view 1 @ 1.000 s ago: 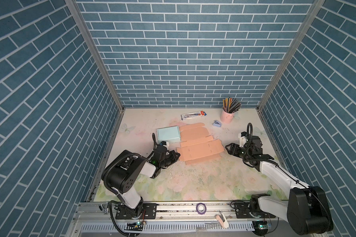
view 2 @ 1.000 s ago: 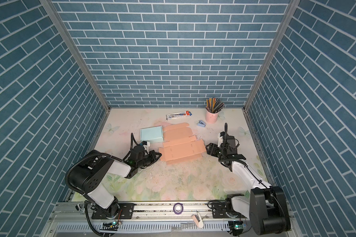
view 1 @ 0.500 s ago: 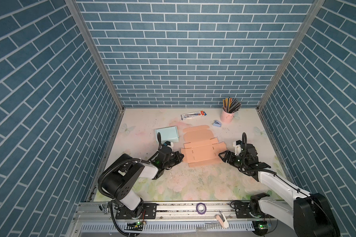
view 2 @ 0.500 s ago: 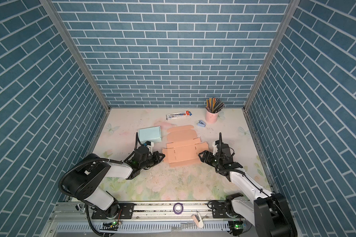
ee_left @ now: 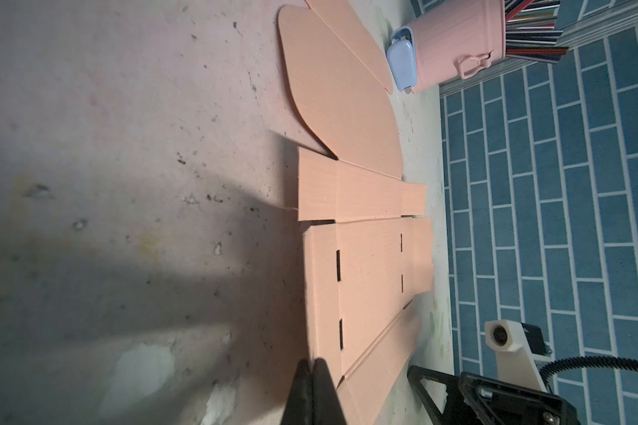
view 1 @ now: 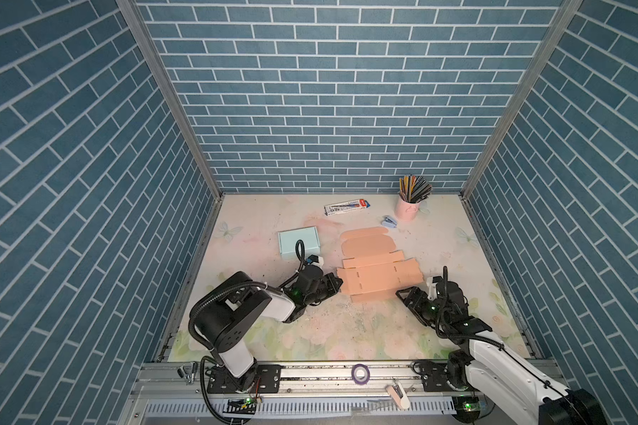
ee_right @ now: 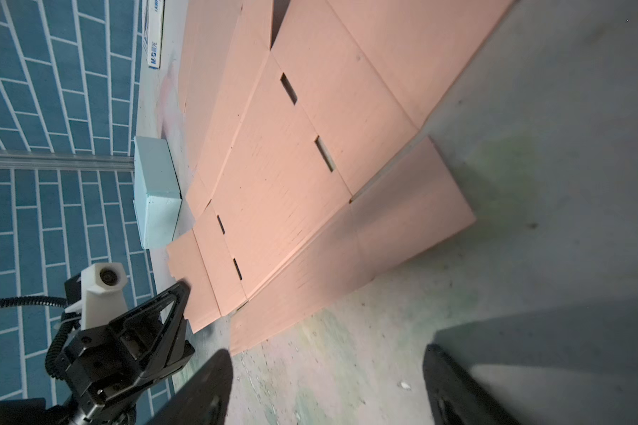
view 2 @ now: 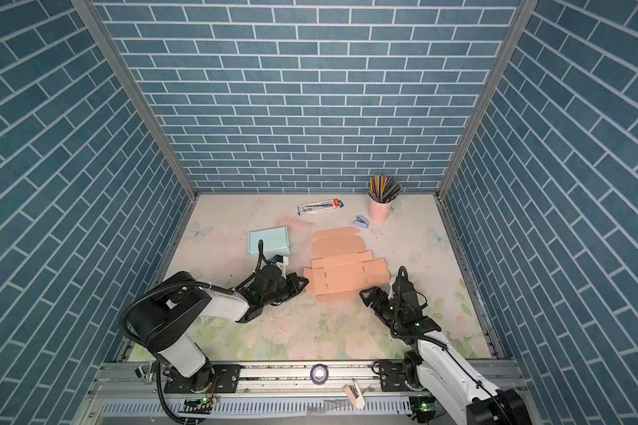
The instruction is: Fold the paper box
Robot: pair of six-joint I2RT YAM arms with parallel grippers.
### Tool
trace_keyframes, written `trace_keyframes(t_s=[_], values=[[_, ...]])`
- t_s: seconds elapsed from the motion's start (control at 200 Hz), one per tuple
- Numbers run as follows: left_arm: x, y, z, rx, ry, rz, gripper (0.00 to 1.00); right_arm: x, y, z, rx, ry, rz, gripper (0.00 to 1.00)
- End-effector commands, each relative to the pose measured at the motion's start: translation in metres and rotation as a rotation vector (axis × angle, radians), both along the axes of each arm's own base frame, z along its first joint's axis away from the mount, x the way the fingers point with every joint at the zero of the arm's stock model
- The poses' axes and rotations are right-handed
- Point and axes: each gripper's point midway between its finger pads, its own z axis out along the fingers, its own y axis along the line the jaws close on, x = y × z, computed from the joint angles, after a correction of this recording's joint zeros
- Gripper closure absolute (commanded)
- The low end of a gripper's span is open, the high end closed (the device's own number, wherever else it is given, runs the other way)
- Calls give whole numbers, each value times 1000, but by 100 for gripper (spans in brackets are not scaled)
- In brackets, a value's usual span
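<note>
One flower-printed table (view 1: 310, 331) carries everything. The paper box (view 1: 376, 279) lies unfolded flat near its middle. The left tool (view 1: 335, 283) is closed, tips at the sheet's left edge; the right tool (view 1: 407, 294) is spread open, empty, just off its near right corner. Farther back are a teal box (view 1: 297, 241), a pink cup (view 1: 406, 209) of pencils, a pen carton (view 1: 347, 207) with lettering too small to read, and a blue stapler (view 1: 389, 220).

a robot test booth in a lab: blue brick-print wall panels (view 1: 310, 110), a grey aluminium mounting rail (view 1: 310, 375), a pale floral-print table mat (view 1: 347, 338).
</note>
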Motion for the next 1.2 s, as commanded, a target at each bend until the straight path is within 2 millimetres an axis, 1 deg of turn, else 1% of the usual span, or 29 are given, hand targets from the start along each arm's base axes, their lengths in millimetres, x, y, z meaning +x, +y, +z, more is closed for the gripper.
trace_keyframes(t_s=[0.0, 0.12, 0.275, 0.41, 0.5, 0.6, 0.73, 0.84, 1.07, 1.195], values=[[7, -12, 16, -50, -33, 18, 100, 12, 1, -3, 25, 15, -54, 19], [2, -17, 21, -53, -39, 2, 100, 25, 6, -8, 33, 9, -59, 20], [-1, -19, 26, -54, -47, -7, 100, 34, 11, -15, 43, 16, -60, 22], [-3, -18, 23, -42, -42, -8, 100, 40, 10, -15, 38, 5, -77, 28], [-4, -20, 20, -44, -35, -18, 100, 42, 6, -15, 24, -4, -91, 33], [-5, -25, 17, -52, -24, -39, 100, 42, 2, -17, 10, -10, -110, 42], [-9, -31, 16, -61, -15, -68, 99, 45, 0, -18, 0, -16, -123, 50], [-14, -33, 13, -59, -9, -86, 99, 48, -1, -19, -4, -18, -135, 61], [-21, -31, 9, -33, 2, -105, 97, 55, -3, -18, -13, -27, -157, 71], [-24, -31, 7, -22, 8, -120, 94, 56, -5, -18, -26, -24, -161, 80]])
